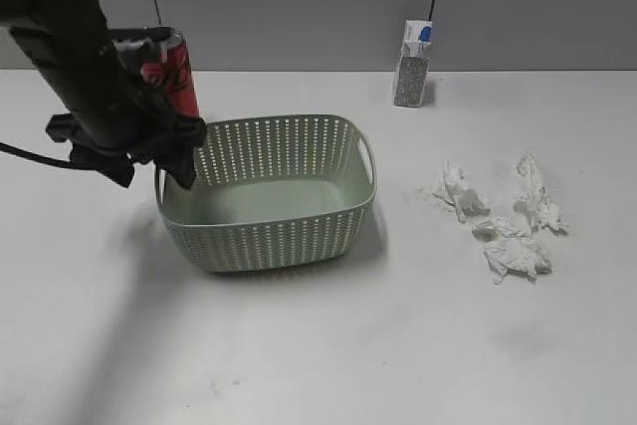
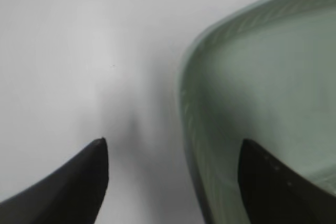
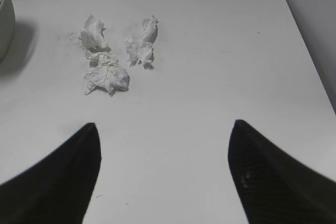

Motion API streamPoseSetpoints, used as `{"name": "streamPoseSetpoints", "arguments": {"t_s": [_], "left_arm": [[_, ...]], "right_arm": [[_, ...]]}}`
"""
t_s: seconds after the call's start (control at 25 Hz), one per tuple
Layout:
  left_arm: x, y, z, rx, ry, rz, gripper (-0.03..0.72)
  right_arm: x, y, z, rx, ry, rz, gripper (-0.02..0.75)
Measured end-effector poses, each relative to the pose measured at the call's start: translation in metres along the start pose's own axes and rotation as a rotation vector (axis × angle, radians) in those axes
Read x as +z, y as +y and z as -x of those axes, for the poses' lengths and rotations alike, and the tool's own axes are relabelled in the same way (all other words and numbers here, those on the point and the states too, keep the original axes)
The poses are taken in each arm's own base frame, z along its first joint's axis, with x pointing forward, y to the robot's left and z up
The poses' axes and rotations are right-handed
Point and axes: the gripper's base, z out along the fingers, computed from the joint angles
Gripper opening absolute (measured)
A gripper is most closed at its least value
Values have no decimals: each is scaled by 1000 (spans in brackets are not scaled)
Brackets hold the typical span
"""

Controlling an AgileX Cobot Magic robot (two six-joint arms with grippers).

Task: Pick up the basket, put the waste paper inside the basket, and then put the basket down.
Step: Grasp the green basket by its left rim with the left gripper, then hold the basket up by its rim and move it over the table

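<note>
A: The basket sits on the white tabletop, left of centre, pale green with slotted walls, nothing visible inside it.

B: And the left pincer is right at its left end. In the left wrist view its fingers are spread wide, one finger over bare tabletop outside the wall, the other inside over the basket floor. The rim runs between them.

A: Is it gripping yet?

B: No, jaws apart, nothing held. The rim looks untouched, though the picture is blurry up close.

A: Behind that arm stands a red can, partly hidden by the black links.

B: Now the waste paper: crumpled white wads in a loose cluster on the tabletop, well to the right of the basket.

A: Right wrist view shows them too, three clumps close together, ahead and to the left of the right pincer.

B: That pincer also gapes wide, holding nothing, hanging over bare tabletop well apart from the wads.

A: At the back, an upright white-and-grey carton with a blue top stands near the wall.
</note>
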Motion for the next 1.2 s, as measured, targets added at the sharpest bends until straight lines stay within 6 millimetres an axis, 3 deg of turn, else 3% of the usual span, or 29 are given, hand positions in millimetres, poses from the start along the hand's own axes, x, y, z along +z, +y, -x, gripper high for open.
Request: {"name": "streamPoseSetpoints", "arguments": {"t_s": [0.16,0.28,0.44,0.64,0.72,1.08,1.2], "left_arm": [[36,3,-3,-40,90,20,564],[42,3,-2,-50,99,19,505],[42,2,0,-60,81,9,346],[42,1,0,-69,80,0,73],[38,0,1,-71,70,-3,6],[9,1,6,-52,15,-1,-1],[6,1,6,-52,12,-2,-1]], "right_arm": [[0,0,0,0,0,0,573],[0,0,0,0,0,0,573],[0,0,0,0,0,0,573],[0,0,0,0,0,0,573],[0,0,0,0,0,0,573],[1,0,1,1,6,0,573],[10,-1,10,7,55,-6,573]]}}
